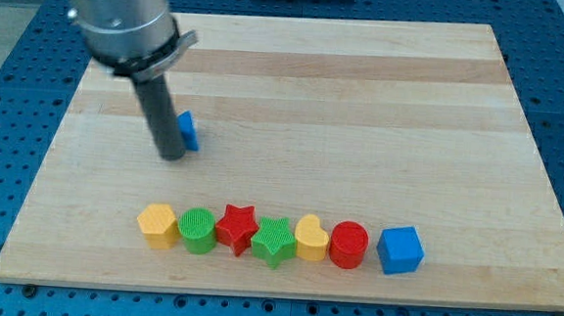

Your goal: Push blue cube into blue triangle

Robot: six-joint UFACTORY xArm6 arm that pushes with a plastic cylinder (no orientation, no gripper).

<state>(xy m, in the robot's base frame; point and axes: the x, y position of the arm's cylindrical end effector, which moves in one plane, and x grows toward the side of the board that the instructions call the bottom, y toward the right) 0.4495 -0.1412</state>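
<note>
Blue cube [400, 250]: a solid, bright blue block with squared faces and a lighter top face, standing at the right end of a row of blocks near the view's bottom edge of the table [364, 94]. Its left side lies just beside the red cylinder [348, 244]; whether the two touch cannot be told. Blue triangle [188, 130]: a small blue piece toward the view's upper left, well apart from the cube, partly hidden behind the rod [162, 116], so its full outline cannot be made out.

No hand is fitted: the arm ends in a straight dark rod, so nothing is clenched or grasped. My tip [171, 157] rests at the table surface just left of and slightly below the blue triangle, apparently touching or nearly touching it, and far from the blue cube. A grey cylindrical housing [119, 16] above the rod appears blurred.

Table: a pale wooden board with long grain bands running left to right, lying on a blue perforated base [15, 34] that shows on all sides.

Row of blocks, from the view's left to right: yellow block [157, 224] of roughly hexagonal outline, green cylinder [197, 230], red star [237, 228], green star [274, 242], yellow heart [310, 237], red cylinder, blue cube. Neighbouring blocks in the row stand close together, several in contact.
</note>
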